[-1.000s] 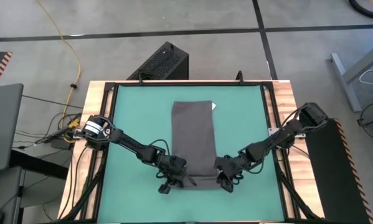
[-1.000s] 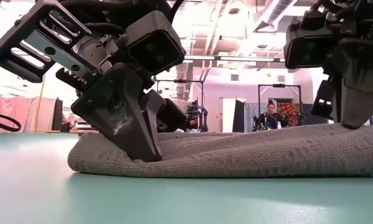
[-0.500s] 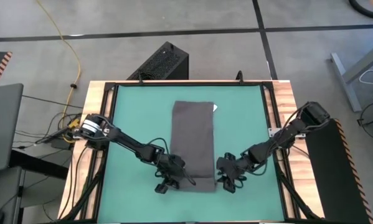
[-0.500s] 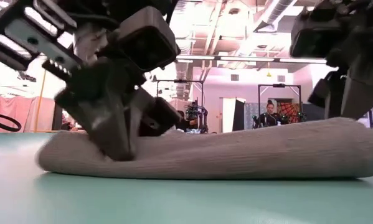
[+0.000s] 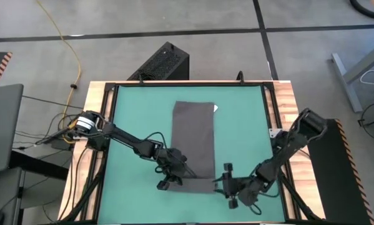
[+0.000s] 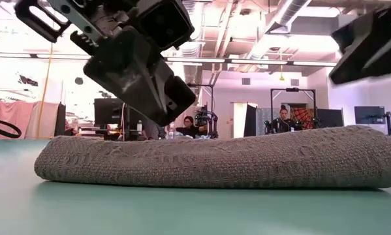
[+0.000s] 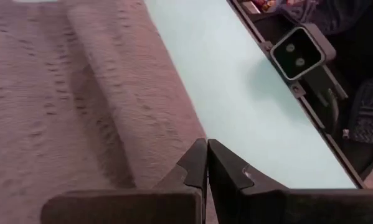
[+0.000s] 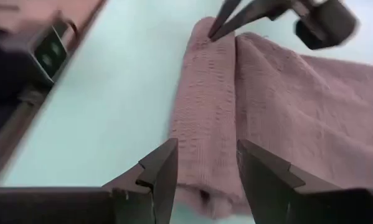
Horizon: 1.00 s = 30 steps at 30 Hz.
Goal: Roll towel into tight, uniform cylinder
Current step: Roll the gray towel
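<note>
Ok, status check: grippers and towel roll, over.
Left gripper shut, above the roll's left end. Right gripper open, off the roll's right end, holding nothing. Towel rolled only at its near edge, rest flat. Nothing in the way.

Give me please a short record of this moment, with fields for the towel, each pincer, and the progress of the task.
towel: dark grey, lying long on the green mat; its near end is turned into a short roll, the rest is flat
tag: small, white, at the far corner
left pincer: shut, raised just above the roll's left end, holding nothing
right pincer: open, off the roll's right end, not touching it
progress: only started; most of the towel is unrolled
</note>
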Tool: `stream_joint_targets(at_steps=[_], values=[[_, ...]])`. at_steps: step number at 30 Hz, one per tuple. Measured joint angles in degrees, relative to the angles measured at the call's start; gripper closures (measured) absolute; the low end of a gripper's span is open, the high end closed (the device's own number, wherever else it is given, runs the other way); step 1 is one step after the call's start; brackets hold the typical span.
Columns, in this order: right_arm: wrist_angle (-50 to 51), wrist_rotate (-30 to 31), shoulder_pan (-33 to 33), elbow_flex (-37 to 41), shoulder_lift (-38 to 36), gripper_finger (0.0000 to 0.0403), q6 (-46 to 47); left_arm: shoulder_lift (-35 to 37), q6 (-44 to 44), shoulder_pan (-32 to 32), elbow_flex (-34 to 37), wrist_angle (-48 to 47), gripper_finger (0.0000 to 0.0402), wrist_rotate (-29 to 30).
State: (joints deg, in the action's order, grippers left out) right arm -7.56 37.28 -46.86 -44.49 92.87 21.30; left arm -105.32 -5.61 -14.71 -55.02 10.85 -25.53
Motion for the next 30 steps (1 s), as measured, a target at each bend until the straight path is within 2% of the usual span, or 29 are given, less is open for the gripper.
stream_joint_targets(at_steps=[4,6,10,26,30], values=[[-7.55,0.04,-0.02,-0.04,5.5,0.0216,-8.3,0.02,0.07,0.19,-0.02,0.84,0.0401,0.45],[-8.11,-0.02,-0.19,-0.78,7.1,0.0216,-12.36,0.04,0.23,0.19,-0.04,0.69,0.0401,1.12],[-7.49,0.09,-0.82,-2.82,8.89,0.0216,-14.22,-0.75,1.18,0.34,-0.04,0.35,0.0401,2.7],[-2.41,-1.31,3.61,-3.61,14.2,0.0216,-1.94,-1.66,2.87,2.7,-0.09,2.52,0.0401,2.2],[1.36,-2.04,3.93,-3.72,13.87,0.024,4.68,-1.66,2.99,2.7,-0.09,2.57,0.0401,1.77]])
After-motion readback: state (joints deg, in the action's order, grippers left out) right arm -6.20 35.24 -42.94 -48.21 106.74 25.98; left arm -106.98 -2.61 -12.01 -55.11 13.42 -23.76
